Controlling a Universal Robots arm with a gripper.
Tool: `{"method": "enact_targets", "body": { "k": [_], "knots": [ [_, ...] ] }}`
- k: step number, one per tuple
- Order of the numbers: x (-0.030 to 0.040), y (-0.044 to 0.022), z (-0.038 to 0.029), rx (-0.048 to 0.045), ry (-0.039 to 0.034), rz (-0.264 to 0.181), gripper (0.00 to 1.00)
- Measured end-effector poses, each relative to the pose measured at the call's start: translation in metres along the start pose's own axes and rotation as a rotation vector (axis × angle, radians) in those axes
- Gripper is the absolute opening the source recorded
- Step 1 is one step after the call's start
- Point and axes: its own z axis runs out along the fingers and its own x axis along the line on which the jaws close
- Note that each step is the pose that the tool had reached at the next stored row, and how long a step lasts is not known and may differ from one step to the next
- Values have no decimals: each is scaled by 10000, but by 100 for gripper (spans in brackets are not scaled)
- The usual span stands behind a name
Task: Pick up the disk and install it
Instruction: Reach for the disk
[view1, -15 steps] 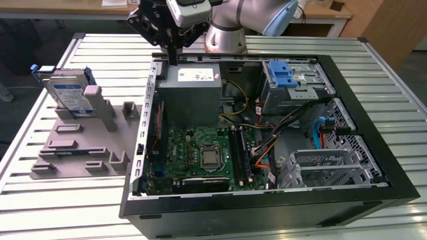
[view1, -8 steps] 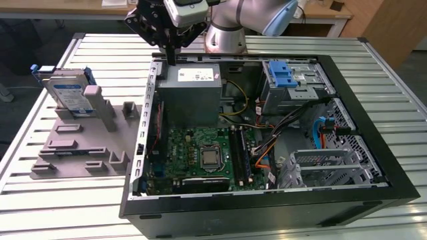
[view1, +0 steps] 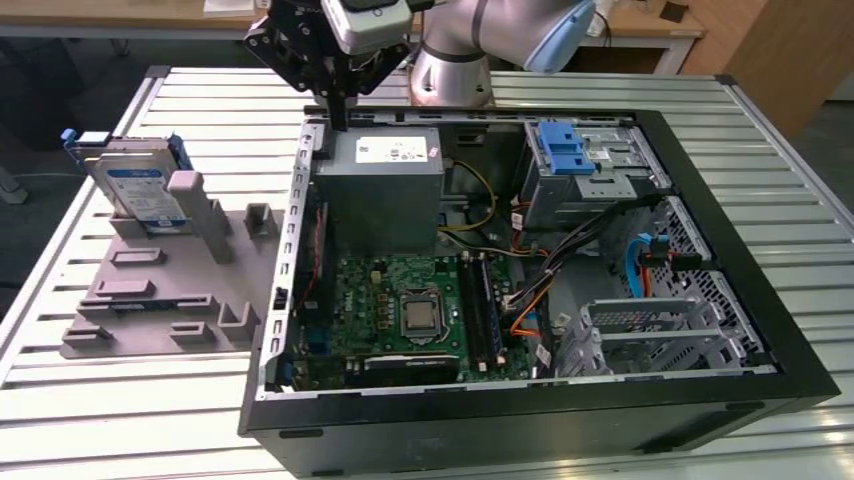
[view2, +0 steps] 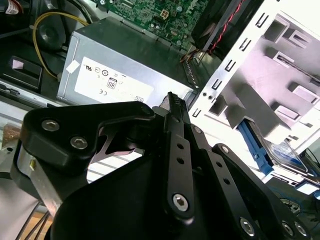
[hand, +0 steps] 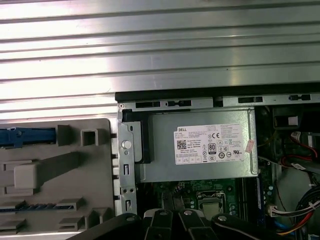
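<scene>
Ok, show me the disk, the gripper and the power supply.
Disk (view1: 139, 192): exterior view, on its white-and-blue label.
Gripper (view1: 339, 112): exterior view, near its lower tip.
Power supply (view1: 380, 205): exterior view, on its grey face.

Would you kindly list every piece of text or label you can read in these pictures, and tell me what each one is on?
White label on the grey power supply box: "DELL" and "80"; the fine print is too small to read.
White-and-blue label on the disk: too small to read.
Green motherboard: any markings are too small to read.
</scene>
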Motion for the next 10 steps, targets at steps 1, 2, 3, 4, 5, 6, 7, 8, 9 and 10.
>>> {"method": "enact_targets", "body": {
  "k": [1,2,3,4,5,6,7,8,9,10],
  "knots": [
    [5,0,0,0,0,0,11],
    [11,-1,0,0,-1,0,11],
    [17,-1,0,1,0,1,11],
    [22,-1,0,0,0,0,11],
    [28,-2,0,0,0,0,11],
    [36,-3,0,0,0,0,11],
    [45,-3,0,1,1,1,11],
    [53,-4,0,0,-1,1,11],
    [60,-4,0,-1,-1,1,11],
    [69,-4,0,0,0,1,11]
  ]
}}
